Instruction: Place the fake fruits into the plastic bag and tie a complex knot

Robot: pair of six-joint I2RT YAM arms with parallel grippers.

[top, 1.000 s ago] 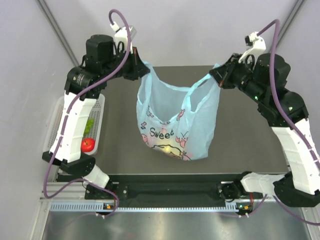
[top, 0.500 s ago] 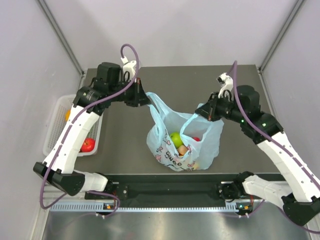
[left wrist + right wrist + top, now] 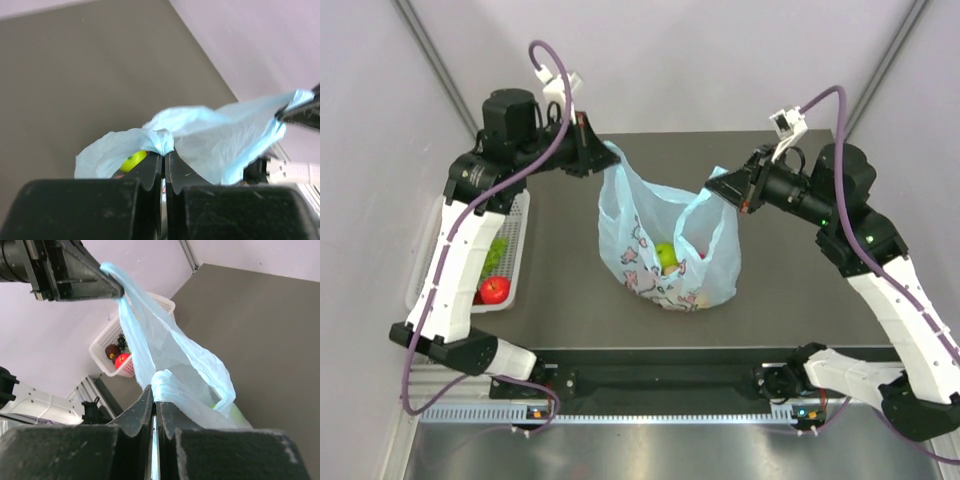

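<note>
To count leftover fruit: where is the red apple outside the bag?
Top view, left side: the red apple lies at the near end of the white basket.

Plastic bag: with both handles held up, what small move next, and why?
Probably swing the left gripper and right gripper together to cross the handles: each is shut on one handle of the plastic bag, held apart, nothing tied yet.

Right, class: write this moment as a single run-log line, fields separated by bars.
left gripper: shut on plastic bag handle | right gripper: shut on other handle | bag: spread open, green apple inside | handles untied
</note>
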